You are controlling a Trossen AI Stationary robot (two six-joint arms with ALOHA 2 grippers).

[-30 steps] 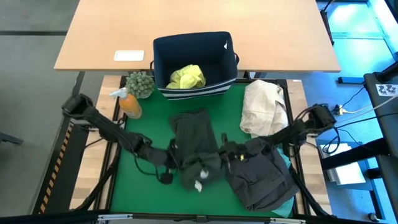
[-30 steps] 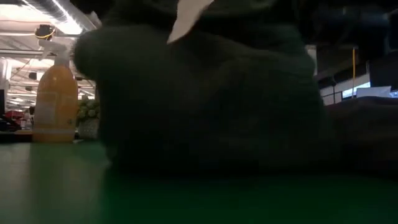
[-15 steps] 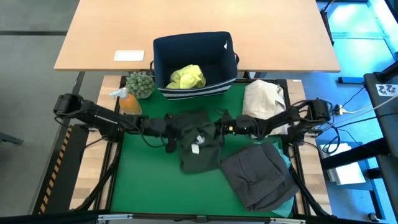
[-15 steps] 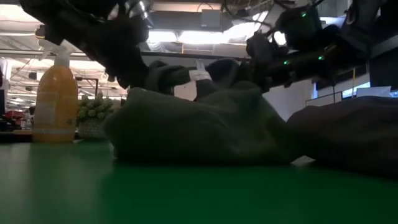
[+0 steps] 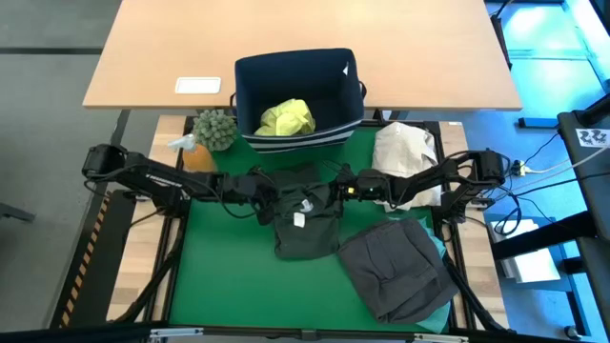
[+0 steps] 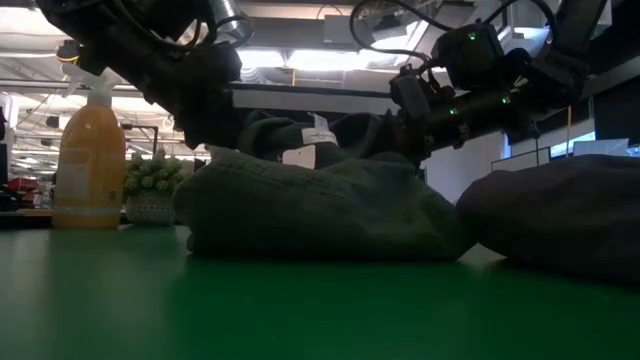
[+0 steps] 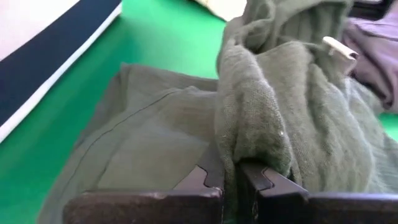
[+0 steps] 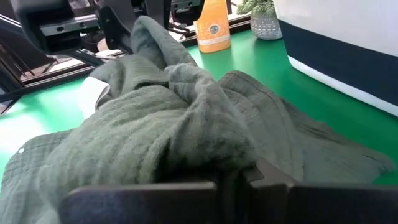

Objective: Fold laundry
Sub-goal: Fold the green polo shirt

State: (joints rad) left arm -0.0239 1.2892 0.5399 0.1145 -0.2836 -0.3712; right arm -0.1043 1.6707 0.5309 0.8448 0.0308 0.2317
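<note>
A dark olive garment point(image 5: 303, 221) lies folded over itself mid-table on the green mat point(image 5: 229, 286), with a white label point(image 5: 299, 218) showing on top. My left gripper point(image 5: 271, 195) is shut on its left side. My right gripper point(image 5: 335, 193) is shut on its right side, and the two face each other across it. A charcoal grey garment point(image 5: 396, 274) lies flat at the near right, a turquoise edge point(image 5: 441, 246) peeking out beside it. The yellow-green shirt point(image 5: 286, 117) lies in the navy bin point(image 5: 250, 90). My left gripper pinches a bunched fold of the olive garment's upper layer point(image 7: 249, 140) between its two fingers, coming slanting down from the table's left. The held cloth is raised a little; the rest lies on the lower layer. My right gripper pinches a bunched fold of the same upper layer point(image 8: 205, 146) between its fingers, coming nearly level from the table's right. The cloth humps up at the fingers and drapes down onto the garment beneath.
A cream-beige cloth bundle point(image 5: 405, 162) lies at the far right, under my right arm. An orange spray bottle point(image 5: 195, 157) and a small plant point(image 5: 215, 128) stand at the far left. The navy bin stands at the mat's far edge. Bare mat shows at the near left.
Both grippers have moved from the garment's near end toward the table's far edge and down, staying shut. They carried the near part over the far part, so the garment now lies folded and shorter. Its far part has stayed where it was.
</note>
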